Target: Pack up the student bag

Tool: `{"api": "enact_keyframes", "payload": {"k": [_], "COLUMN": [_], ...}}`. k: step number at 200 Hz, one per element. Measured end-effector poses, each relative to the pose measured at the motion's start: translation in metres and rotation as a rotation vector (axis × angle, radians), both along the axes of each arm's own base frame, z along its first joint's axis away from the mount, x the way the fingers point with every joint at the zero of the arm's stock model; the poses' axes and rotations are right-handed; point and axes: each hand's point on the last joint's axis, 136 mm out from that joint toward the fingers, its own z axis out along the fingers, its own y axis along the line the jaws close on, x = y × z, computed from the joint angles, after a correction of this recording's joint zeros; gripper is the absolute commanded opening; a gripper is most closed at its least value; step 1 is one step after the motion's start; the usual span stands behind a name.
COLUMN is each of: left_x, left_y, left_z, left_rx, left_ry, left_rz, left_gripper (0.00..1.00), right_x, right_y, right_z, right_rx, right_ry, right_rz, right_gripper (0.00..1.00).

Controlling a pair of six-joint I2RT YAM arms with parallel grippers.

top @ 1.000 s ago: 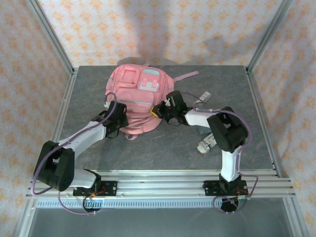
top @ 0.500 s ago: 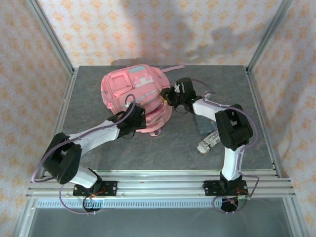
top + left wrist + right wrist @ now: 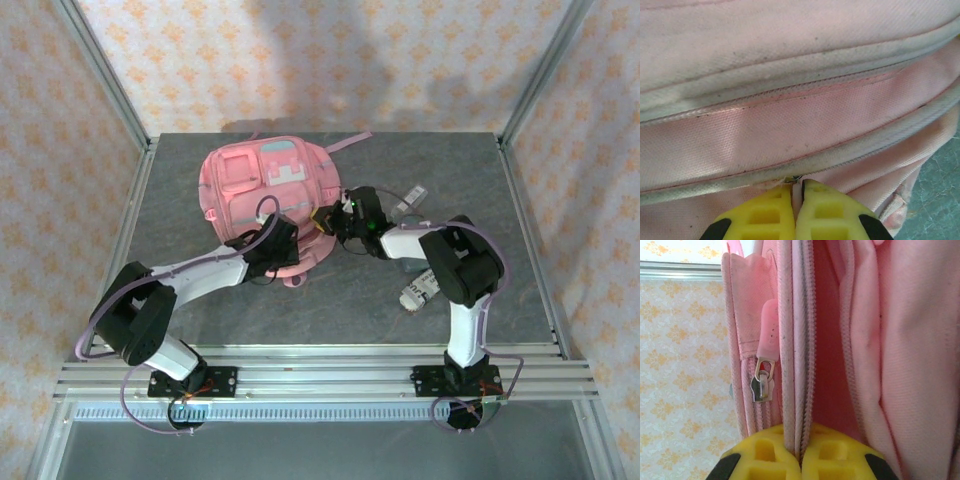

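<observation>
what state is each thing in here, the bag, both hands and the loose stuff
student bag: lying front-up on the table, gripped at its near edge by the left hand and at its right side by the right hand
left hand: shut on a zip pull of the bag
right hand: shut on a zip edge of the bag
side zip slider: free, not gripped
white packet: lying on the table, outside the bag

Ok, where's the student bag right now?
In the top view the student bag sits left of centre on the table, left claw at its near edge, right claw at its right side.
</observation>
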Motion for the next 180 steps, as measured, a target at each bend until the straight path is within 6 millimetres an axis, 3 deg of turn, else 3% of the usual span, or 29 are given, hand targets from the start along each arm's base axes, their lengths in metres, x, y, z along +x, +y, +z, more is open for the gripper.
{"api": "enact_keyframes", "payload": {"k": [33, 71, 87, 120, 164, 180], "left_x": [-0.007, -0.018, -0.018, -0.017, -0.011, -0.009], "left_y": [0.023, 0.104, 0.118, 0.105, 0.041, 0.02], "left_z": [0.011, 0.008, 0.01, 0.008, 0.015, 0.014], "left_rx": [-0.005, -0.01, -0.012, -0.037, -0.082, -0.099], "left_ry": [-0.035, -0.043, -0.051, -0.044, -0.061, -0.061], "left_rz": [0.044, 0.24, 0.277, 0.221, 0.065, 0.026], "left_gripper": [0.0, 0.0, 0.0, 0.0, 0.0, 0.0], "right_x": [0.005, 0.014, 0.015, 0.03, 0.074, 0.08], "right_y": [-0.005, -0.018, -0.02, -0.027, -0.054, -0.064], "right_z": [0.003, 0.003, 0.004, 0.017, 0.057, 0.058], "right_rx": [0.016, 0.021, 0.026, 0.035, 0.063, 0.069], "right_ry": [-0.002, -0.001, 0.002, -0.002, -0.07, -0.07], "right_rz": [-0.013, -0.035, -0.029, -0.038, -0.112, -0.135], "right_gripper": [0.0, 0.0, 0.0, 0.0, 0.0, 0.21]}}
